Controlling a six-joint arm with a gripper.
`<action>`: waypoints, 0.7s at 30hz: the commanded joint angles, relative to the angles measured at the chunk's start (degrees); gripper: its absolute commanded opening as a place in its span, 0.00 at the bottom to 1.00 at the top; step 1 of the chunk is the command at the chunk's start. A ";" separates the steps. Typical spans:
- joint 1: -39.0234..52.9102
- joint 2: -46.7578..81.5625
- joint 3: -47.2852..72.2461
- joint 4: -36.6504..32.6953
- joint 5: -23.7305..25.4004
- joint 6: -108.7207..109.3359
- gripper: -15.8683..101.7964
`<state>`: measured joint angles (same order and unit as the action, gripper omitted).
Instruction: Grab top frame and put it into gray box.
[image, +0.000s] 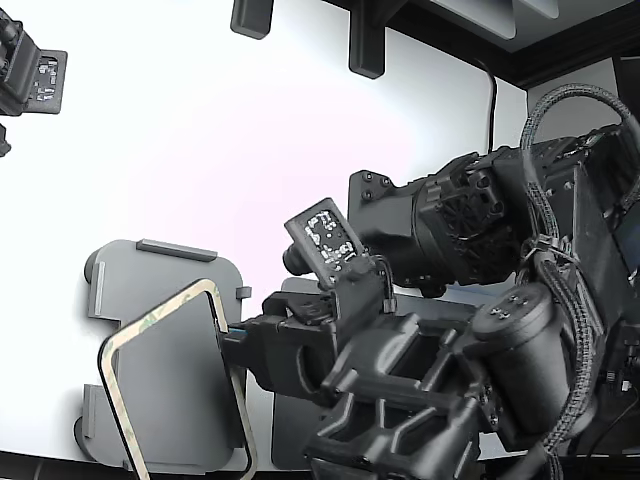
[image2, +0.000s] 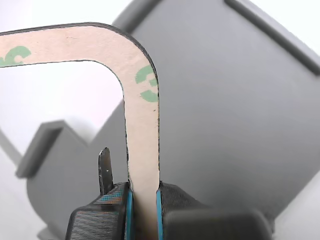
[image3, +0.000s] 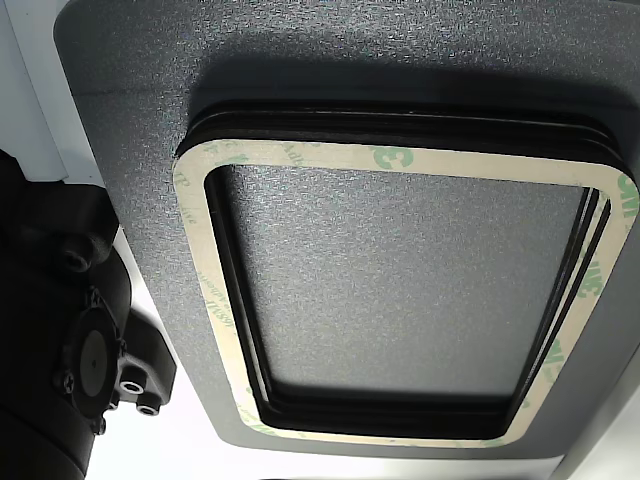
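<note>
The thin cream-beige rectangular frame is held clamped in the black gripper above the light gray shallow tray; lowering flat and release are judged next

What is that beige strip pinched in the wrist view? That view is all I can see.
Observer: It is one side of a whole rectangular top frame; the exterior view shows its open middle.
Operator: Is it in the gray box yet?
Observer: No. It is tilted above the gray box, held by the end effector.
Operator: Are there more frames?
Observer: Yes, the other view shows a stack of frames on a dark mat.
</note>
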<state>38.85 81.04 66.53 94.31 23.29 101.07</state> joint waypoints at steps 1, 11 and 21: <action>-1.85 0.97 -0.62 0.62 -3.78 14.59 0.04; -5.80 1.32 3.34 0.70 -12.92 22.68 0.03; -7.91 1.23 7.03 0.70 -16.00 21.80 0.03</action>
<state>31.90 80.86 74.09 94.31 7.47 122.96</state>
